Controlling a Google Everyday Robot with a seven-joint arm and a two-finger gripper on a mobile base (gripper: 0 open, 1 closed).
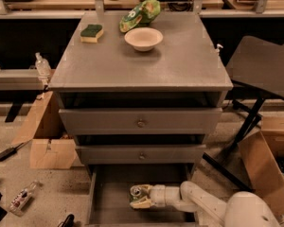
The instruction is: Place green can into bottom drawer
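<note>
green can (pixel 136 192) was found at 6 o'clock in the view, inside the pulled-out bottom drawer (pixel 109 200), roughly mid-floor. Contact with the floor could not be confirmed

gripper (pixel 141 198) was brought in from 4 o'clock on the white arm (pixel 199 201) and was seen clamped on the can. One pale finger (pixel 143 204) was visible under the body at the can's 6 o'clock. The silver top was turned up, so the can was judged roughly upright

Handling, as judged:
- light, thin-walled metal; stiff enough along the axis, easily dented across the wall if squeezed hard
- printed skin smooth, so slip was expected under a loose grip
- best held across the mid-body with both pads on the cylinder; rim and pull tab to be avoided
- round body likely to roll if let go on its side; the low drawer sides were expected to contain it

Not involved: sponge (pixel 92 32) at 11 o'clock on the cabinet top (pixel 180 70), bowl (pixel 143 38) at 12 o'clock, snack bag (pixel 141 13) just behind the bowl. The two upper drawer fronts (pixel 140 122) were shut
</note>
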